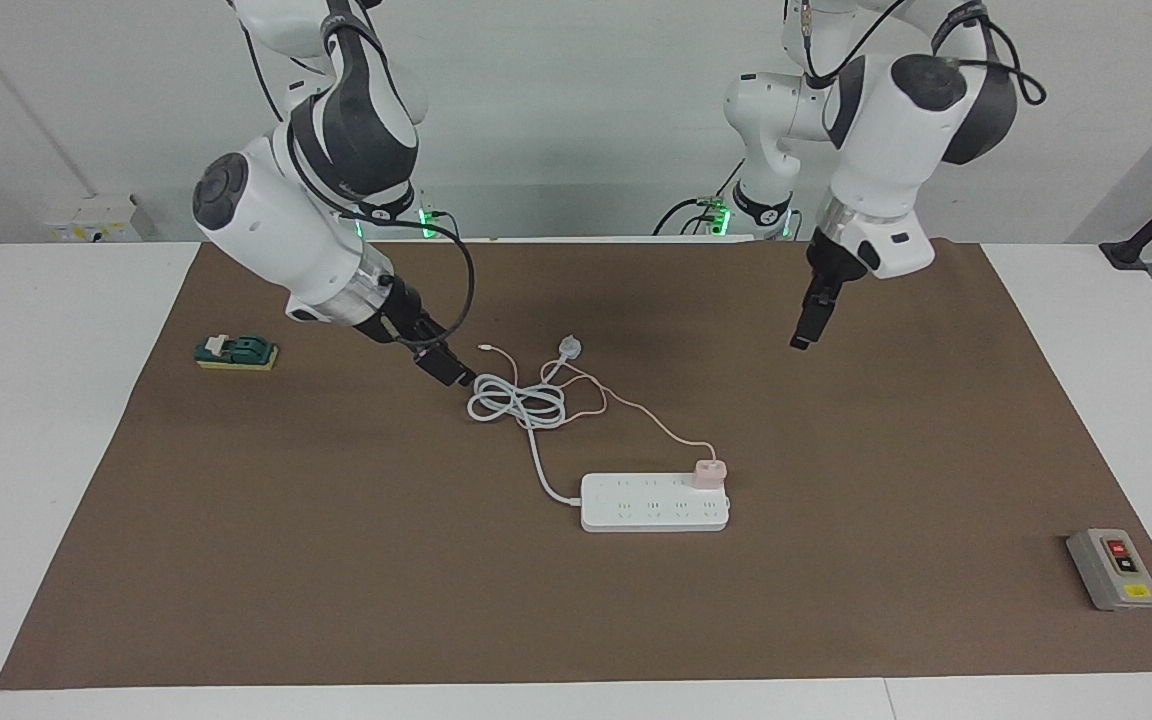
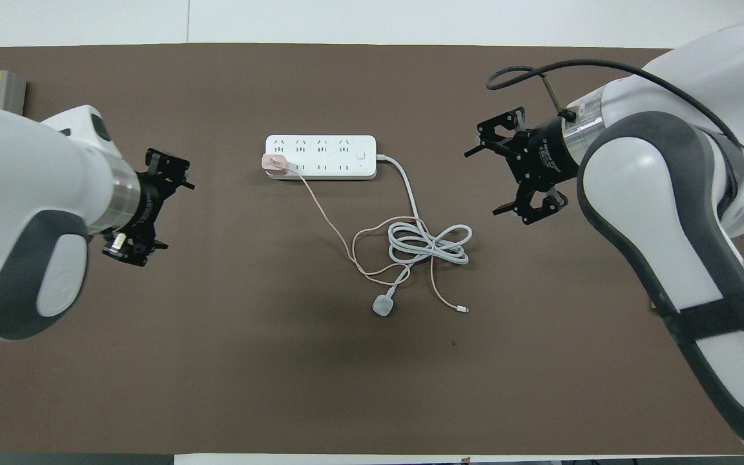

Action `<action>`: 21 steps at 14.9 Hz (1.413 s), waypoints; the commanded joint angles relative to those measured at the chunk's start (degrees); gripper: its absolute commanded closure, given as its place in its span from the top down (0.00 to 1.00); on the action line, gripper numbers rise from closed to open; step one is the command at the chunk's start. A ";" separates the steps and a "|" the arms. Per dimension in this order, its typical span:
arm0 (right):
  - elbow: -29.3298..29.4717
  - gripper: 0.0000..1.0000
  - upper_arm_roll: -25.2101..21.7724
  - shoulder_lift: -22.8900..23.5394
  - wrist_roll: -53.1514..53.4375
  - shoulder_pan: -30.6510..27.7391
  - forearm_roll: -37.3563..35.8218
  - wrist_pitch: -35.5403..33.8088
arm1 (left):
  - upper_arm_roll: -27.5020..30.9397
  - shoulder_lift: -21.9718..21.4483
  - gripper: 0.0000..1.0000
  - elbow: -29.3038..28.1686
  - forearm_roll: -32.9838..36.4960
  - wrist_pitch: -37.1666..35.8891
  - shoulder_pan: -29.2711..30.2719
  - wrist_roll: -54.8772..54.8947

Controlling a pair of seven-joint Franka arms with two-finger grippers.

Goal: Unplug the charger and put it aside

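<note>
The small pale-pink cube charger [image 1: 709, 471] sits plugged into the long white plastic power strip [image 1: 654, 503], in a socket at the end toward the left arm and on the row nearer to the robots. Its thin pink cable [image 1: 651, 415] runs toward the robots and mixes with the coiled thick white cord [image 1: 518, 402] and its white round plug [image 1: 570, 347].

The left gripper [image 1: 804, 325] hangs over bare brown mat [image 1: 336, 560]; the right gripper [image 1: 446, 368] hangs high just beside the cord coil. Both have their jaws apart.

The unplugging is not yet begun. I judge the left gripper must descend on the charger, while the strip is perhaps held down.
</note>
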 commanded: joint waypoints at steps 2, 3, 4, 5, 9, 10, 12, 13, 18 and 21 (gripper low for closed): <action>3.88 1.00 -0.21 6.62 4.70 0.19 12.06 1.19 | 0.90 11.34 1.00 11.14 0.09 1.50 -2.20 -16.12; 5.73 1.00 -0.21 9.34 6.45 1.15 13.30 1.63 | 1.08 14.59 1.00 14.04 0.00 1.07 -2.99 -17.72; 6.79 1.00 -0.12 11.55 8.12 1.51 14.97 3.29 | 1.17 17.23 1.00 17.03 0.00 0.89 -3.09 -19.21; 7.32 1.00 -0.12 13.66 8.57 2.38 17.68 4.96 | 1.34 19.78 1.00 20.36 -0.09 -0.42 -3.00 -19.66; 12.68 1.00 -0.12 21.58 9.72 4.94 22.88 6.28 | 1.61 32.55 1.00 36.13 0.09 -7.38 -2.74 -24.49; 13.56 1.00 -0.12 23.42 9.72 4.16 24.98 6.64 | 1.61 32.55 1.00 35.52 0.09 -6.59 -2.74 -24.59; 20.12 1.00 -0.12 29.21 9.89 5.11 27.37 6.64 | 1.61 32.29 1.00 33.50 -0.18 -3.70 -2.74 -24.94; 22.07 1.00 -0.12 31.32 9.81 5.99 27.37 6.90 | 1.52 32.29 1.00 33.23 -0.26 -2.47 -2.74 -24.94; 31.57 1.00 -0.12 38.98 9.45 6.87 27.90 7.69 | 1.52 32.46 1.00 30.33 -0.70 1.67 -4.05 -25.29; 32.20 1.00 -0.12 40.66 9.28 7.49 27.90 9.62 | 1.61 32.64 1.00 27.53 -0.70 5.62 -5.28 -26.52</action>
